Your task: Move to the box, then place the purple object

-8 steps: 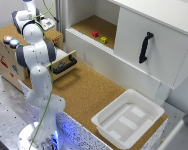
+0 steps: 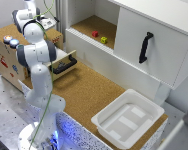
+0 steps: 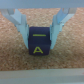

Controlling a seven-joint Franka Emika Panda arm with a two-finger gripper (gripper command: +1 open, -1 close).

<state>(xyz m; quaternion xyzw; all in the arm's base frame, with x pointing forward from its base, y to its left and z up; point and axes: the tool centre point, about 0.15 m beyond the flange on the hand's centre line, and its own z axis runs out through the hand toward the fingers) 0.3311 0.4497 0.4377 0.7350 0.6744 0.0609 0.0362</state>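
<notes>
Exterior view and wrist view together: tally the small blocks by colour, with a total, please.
Red block: 1, on the open shelf.
Yellow-green block: 1, beside the red one.
Dark purple block marked A: 1, between the gripper jaws, over cork.
Total: 3

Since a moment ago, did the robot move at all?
Hardly. The arm looks about where it was, over by the drawer. The pincer is shut on the purple block. The white box and the small blocks on the shelf stayed put.
</notes>
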